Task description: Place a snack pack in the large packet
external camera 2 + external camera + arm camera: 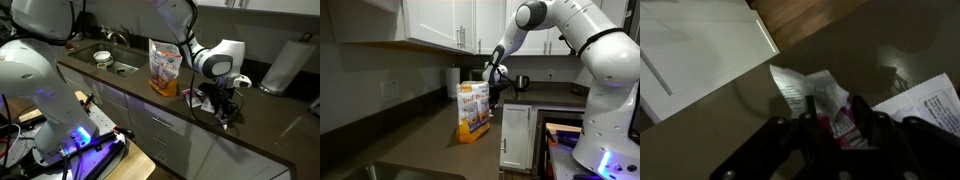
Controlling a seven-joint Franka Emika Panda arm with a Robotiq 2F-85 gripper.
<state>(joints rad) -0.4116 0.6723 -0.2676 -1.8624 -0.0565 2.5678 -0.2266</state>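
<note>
A: Tool state?
B: Tool (843, 120) closing on a small pink-white snack pack (847, 131). Fingers (876, 126) sit either side of it in wrist view.
A: Around it?
B: Dark surface (720, 140) below. Two loose white packs on it: one (795, 88) just beside the pink-white pack, other (930, 100) at frame edge. White cabinet door (700, 50) in the corner, wood floor (810, 15) beyond.
A: Large packet?
B: Upright on the surface in both ext views (472, 110) (165, 68). Yellow-orange w/ white top. Tool (222, 100) is near it, off to one side, not touching.
A: Anything else?
B: Sink (115, 66) past the packet, paper towel roll (285, 65) on the far side by the wall.
</note>
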